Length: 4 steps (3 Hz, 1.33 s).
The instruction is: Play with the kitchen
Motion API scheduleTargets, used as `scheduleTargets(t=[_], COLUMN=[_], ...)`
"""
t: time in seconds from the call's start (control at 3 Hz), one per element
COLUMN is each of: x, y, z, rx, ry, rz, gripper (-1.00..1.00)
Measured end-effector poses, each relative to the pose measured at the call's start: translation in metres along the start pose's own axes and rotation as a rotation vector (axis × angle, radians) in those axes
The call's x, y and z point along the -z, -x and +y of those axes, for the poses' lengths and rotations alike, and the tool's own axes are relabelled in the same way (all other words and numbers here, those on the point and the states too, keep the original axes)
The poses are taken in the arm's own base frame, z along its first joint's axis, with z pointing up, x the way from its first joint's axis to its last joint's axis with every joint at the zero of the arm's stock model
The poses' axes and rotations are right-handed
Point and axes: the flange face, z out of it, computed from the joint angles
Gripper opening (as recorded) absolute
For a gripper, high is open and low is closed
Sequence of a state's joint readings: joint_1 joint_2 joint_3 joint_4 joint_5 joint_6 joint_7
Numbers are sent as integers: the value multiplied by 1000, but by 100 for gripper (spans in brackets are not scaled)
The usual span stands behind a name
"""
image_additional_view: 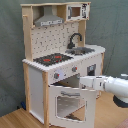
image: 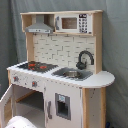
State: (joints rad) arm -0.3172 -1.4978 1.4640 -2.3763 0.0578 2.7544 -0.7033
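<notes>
The gripper [image_additional_view: 82,83] is seen in the second exterior view at the end of the white arm [image_additional_view: 112,85], which enters from the 3 o'clock edge. It is moving free near the top edge of the oven door [image_additional_view: 67,106], at that door's 1 o'clock corner; whether its fingers are apart or together cannot be told. In the first exterior view only a white rounded part of the arm [image: 20,122] is seen at about 7 o'clock.

The windowed oven door is swung partly open and is shown leaning outward from the kitchen [image_additional_view: 60,60]. Two knobs [image_additional_view: 56,75] are set in the front panel just above it, at 11 o'clock from the gripper. The black-red hob [image_additional_view: 52,59] is laid on the worktop above the knobs, with the grey sink [image_additional_view: 82,50] beside it at 2 o'clock and the black tap [image_additional_view: 74,38] arched behind the sink. The hood [image_additional_view: 49,21] is mounted at 12 o'clock over the hob, beside a small microwave panel [image_additional_view: 76,11] under the top shelf.

The kitchen is stood on a wooden floor [image_additional_view: 15,120] before a grey curtain [image_additional_view: 112,25], filling the middle of both exterior views.
</notes>
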Motion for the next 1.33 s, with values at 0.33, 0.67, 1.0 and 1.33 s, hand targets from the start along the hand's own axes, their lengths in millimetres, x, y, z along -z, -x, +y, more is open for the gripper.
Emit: scheduleTargets(t=[0.33,0.67,1.0,1.33], x=[-2,-2,0,2], y=[-21,-42,-61,-76], z=[12,22,25,17], rx=[-38,-96,-168,-235], ry=[20,47,62,60], rz=[18,35,56,73], gripper=[100,100,100,100])
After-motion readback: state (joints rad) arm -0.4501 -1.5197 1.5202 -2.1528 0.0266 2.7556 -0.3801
